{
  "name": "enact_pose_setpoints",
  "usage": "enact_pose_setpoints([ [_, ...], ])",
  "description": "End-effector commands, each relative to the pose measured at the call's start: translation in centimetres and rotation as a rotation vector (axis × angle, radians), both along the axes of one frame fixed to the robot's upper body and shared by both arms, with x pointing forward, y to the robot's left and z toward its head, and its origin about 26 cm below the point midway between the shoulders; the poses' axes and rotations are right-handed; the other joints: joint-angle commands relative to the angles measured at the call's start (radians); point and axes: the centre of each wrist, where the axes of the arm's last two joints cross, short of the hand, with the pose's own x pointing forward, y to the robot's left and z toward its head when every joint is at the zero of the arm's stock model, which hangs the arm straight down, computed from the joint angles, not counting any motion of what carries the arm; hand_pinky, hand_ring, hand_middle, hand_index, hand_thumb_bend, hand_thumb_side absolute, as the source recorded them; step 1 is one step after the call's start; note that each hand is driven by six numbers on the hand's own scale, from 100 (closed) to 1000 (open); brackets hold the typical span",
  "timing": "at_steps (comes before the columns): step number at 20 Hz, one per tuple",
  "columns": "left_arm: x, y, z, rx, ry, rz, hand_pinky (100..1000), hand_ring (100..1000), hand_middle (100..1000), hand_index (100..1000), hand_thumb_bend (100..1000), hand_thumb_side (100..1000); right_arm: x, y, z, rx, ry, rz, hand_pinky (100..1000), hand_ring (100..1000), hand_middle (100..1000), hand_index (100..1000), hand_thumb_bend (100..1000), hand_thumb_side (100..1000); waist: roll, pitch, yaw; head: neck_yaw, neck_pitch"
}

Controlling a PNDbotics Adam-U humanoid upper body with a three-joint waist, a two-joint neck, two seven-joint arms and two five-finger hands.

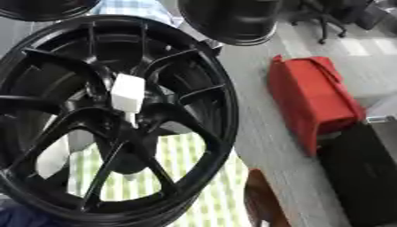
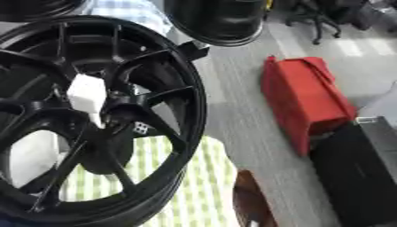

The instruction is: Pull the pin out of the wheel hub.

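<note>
Pin (image 1: pixel 128 93) is sitting white-capped in the wheel hub (image 1: pixel 124 126), wheel standing on the check-clothed bench (image 1: pixel 205 177). Neither hand is showing, state unknown. You're wanting a grasp on the cap, pulling straight along its axis.

The black wheel (image 1: pixel 116 119) runs off the left and lower edges; a white block (image 1: pixel 128 93) at its hub is the cap of the pin there.

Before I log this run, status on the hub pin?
Neither hand in view. White pin seated in black wheel hub. Nothing blocking it.
</note>
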Motion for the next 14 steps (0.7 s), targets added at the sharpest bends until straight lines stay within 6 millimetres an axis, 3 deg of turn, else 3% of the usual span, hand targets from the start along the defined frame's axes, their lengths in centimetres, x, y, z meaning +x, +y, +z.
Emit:
enact_pose_setpoints([
  [1, -0.1, 1.0, 1.5, 0.039, -0.035, 0.026, 804, 886, 583, 741, 665, 505, -2.7, -3.2, -0.5, 0.041, -0.108, -0.171, 587, 522, 284, 435, 249, 100, 0.012, -0.01, 0.0, 0.028, -0.004],
  [3, 0.0, 0.9, 1.6, 0.035, -0.043, 0.032, 804, 887, 583, 740, 664, 504, -3.7, -4.8, -4.7, 0.097, -0.1, -0.274, 598, 531, 285, 437, 242, 100, 0.025, -0.005, 0.005, 0.04, -0.004],
  [5, 0.0, 0.8, 1.7, 0.034, -0.047, 0.032, 804, 887, 582, 740, 664, 503, -4.5, -5.7, -8.6, 0.125, -0.074, -0.35, 629, 575, 353, 504, 351, 100, 0.037, 0.001, 0.011, 0.047, -0.006],
  [6, 0.0, 0.7, 1.7, 0.033, -0.049, 0.032, 804, 887, 582, 740, 665, 503, -4.9, -6.0, -10.4, 0.119, -0.055, -0.379, 655, 614, 438, 584, 400, 100, 0.042, 0.003, 0.015, 0.05, -0.006],
  [9, 0.1, 0.5, 1.6, 0.028, -0.051, 0.028, 804, 888, 583, 740, 664, 503, -5.9, -6.1, -15.4, 0.084, 0.028, -0.411, 753, 791, 763, 823, 492, 466, 0.057, 0.009, 0.025, 0.056, -0.007],
  [11, 0.1, 0.4, 1.5, 0.024, -0.05, 0.026, 804, 888, 583, 740, 666, 503, -6.4, -6.1, -17.2, 0.074, 0.062, -0.419, 767, 816, 830, 867, 418, 571, 0.065, 0.01, 0.027, 0.061, -0.008],
  [13, 0.0, 0.4, 1.5, 0.024, -0.049, 0.026, 804, 888, 583, 740, 667, 502, -6.7, -6.1, -17.9, 0.084, 0.048, -0.431, 762, 811, 845, 882, 313, 667, 0.07, 0.01, 0.027, 0.064, -0.008],
  [14, 0.0, 0.4, 1.5, 0.023, -0.048, 0.027, 804, 888, 583, 740, 667, 502, -6.8, -5.9, -17.9, 0.09, 0.026, -0.434, 757, 807, 842, 880, 296, 673, 0.072, 0.009, 0.026, 0.065, -0.008],
])
